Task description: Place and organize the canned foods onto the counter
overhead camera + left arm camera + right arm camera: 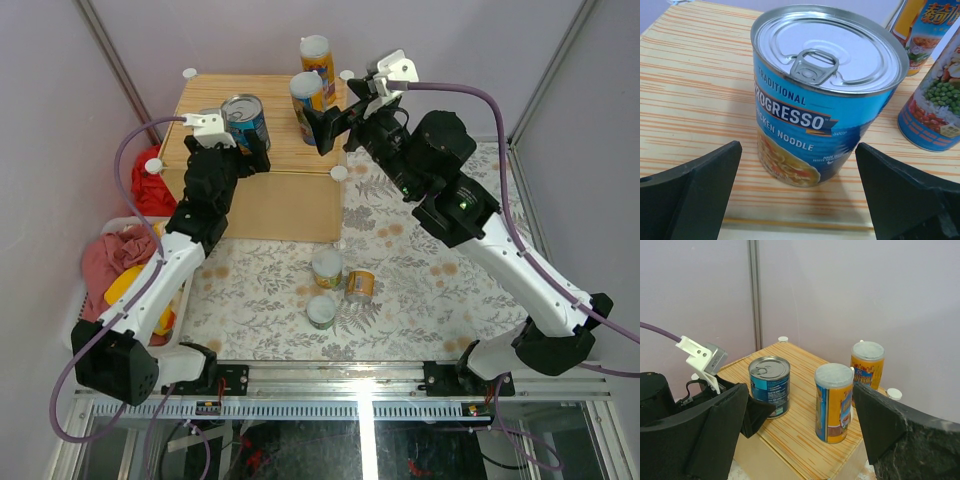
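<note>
The counter is a light-wood box with a striped top. On it stand a wide blue Progresso can and two tall orange-and-blue cans. My left gripper is open, its fingers flanking the blue can's near side without touching it. My right gripper is open too, just short of the nearer tall can, which stands free on the counter's right part. Three short cans sit on the flowered table in front of the counter.
A white basket of clothes stands at the left, beside my left arm, with a red cloth behind it. White knobs mark the counter's corners. Purple cables loop from both wrists.
</note>
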You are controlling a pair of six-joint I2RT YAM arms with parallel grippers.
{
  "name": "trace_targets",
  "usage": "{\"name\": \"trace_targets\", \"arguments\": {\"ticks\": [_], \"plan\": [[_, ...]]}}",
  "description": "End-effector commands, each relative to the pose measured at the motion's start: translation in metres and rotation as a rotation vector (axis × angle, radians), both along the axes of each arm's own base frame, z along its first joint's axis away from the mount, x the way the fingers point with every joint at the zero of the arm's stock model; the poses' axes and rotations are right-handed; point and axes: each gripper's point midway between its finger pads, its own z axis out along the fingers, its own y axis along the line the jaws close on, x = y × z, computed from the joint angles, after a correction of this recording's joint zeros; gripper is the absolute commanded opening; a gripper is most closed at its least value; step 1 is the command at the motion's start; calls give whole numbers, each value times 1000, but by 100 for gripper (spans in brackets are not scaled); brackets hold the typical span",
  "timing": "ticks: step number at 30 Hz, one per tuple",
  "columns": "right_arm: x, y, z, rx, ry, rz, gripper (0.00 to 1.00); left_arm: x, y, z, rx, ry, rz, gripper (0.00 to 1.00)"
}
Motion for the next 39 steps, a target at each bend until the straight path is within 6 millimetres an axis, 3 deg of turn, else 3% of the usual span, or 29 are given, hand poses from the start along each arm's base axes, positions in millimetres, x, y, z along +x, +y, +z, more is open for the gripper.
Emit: {"name": "trace_targets", "arguments": {"ticks": [1,9,15,31,39], "plan": [[-7,-28,32,65,-74,-55,91,11,9,43,-5,-147,54,95],[5,-33,31,59,-75,-82,87,30,18,52,19,-198,42,83],[13,-34,30,54,-73,-90,87,43,23,56,24,-235,4,81],[35,-40,21,46,-59,-120,86,84,-1,63,-1,-292,-147,81],[50,-53,12,40,-48,-161,86,109,-14,62,-22,-302,-192,81]]}}
